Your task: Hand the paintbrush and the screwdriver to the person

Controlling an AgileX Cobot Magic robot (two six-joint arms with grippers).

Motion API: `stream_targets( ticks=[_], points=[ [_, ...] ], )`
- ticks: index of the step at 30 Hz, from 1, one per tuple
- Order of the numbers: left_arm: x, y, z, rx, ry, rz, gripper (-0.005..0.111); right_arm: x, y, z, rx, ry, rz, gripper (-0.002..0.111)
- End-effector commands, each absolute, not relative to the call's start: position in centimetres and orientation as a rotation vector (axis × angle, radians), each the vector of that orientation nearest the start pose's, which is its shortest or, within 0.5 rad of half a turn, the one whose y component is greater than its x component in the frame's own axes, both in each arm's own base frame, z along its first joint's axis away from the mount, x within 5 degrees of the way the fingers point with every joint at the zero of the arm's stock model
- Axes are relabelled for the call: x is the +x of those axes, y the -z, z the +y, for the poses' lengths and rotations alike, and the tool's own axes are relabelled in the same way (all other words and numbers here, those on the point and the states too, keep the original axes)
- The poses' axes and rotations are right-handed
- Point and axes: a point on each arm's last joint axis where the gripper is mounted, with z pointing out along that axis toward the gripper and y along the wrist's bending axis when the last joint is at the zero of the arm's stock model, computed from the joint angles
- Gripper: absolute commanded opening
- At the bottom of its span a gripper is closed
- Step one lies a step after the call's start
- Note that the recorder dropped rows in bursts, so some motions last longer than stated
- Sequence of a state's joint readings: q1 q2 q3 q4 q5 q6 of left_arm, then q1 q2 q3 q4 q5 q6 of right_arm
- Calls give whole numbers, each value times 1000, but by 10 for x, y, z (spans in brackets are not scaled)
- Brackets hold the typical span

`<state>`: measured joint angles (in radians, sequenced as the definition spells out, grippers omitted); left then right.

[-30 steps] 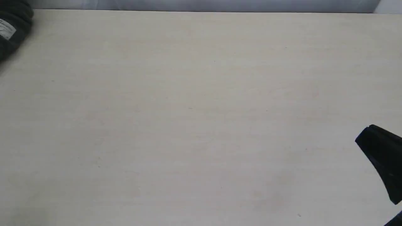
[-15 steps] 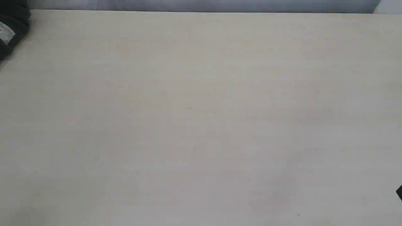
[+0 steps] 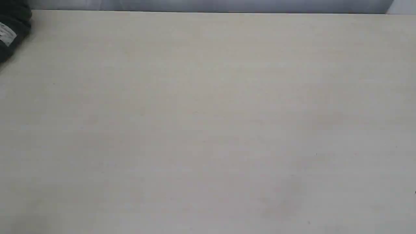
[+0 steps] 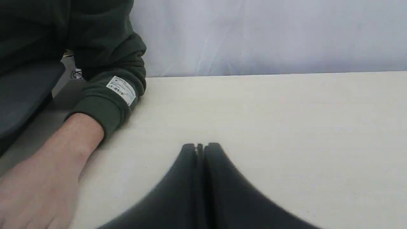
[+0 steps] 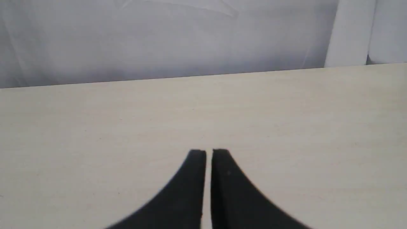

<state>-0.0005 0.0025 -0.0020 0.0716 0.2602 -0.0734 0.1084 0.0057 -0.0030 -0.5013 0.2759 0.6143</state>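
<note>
Brush: not in any view; none on the visible part of the table (image 3: 208, 117).
Driver: also not seen; can't tell where either tool is.
Brush handling (judgement): prob. light, w/ a stiff handle and soft bristles that give. Grip mid-handle and leave the end free for the person to take. Squeezing the bristles gives no firm hold.
Driver handling (judgement): prob. light, hard and slim, so it's apt to roll or slip between pads. Grip the handle across its width and present it handle-first, tip away from the person.
L gripper (image 4: 201, 147): jaws pressed together, nothing between them. It's well above the table, near the person's side but apart from the arm.
R gripper (image 5: 209, 152): jaws all but together, only a sliver of table showing between, nothing held. It's over bare table and out of the ext. view.
Person (image 4: 38, 187): bare hand on the table near its edge, back of hand up, cut off by the frame. Can't tell if it holds anything.
Sleeve (image 3: 13, 29): dark green w/ a white tag at the cuff. In the ext. view only the cuff shows, at the far left corner.
Task state (judgement): both grippers empty and no tools in sight, so nothing is left here to pick up. Consistent w/ the handover being done, but not provable from these views.
Risk: little now. The L gripper is close to the arm, so any move should go away from it.
</note>
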Motion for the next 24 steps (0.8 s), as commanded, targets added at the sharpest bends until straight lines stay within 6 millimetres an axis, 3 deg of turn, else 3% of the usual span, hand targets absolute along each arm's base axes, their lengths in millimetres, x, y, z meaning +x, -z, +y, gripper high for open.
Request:
stream_targets(
  ticks=[1,18,24],
  points=[
    [55,-191,1,-15,-2,1733,0,56,-191,-6,106,-47,1723,4],
    [55,-191,1,-13,-5,1733,0,54,-184,-8,111,-18,1798,4],
    [55,-191,1,-13,-5,1733,0,53,-182,1,-82,-4,1830,4]
  ],
)
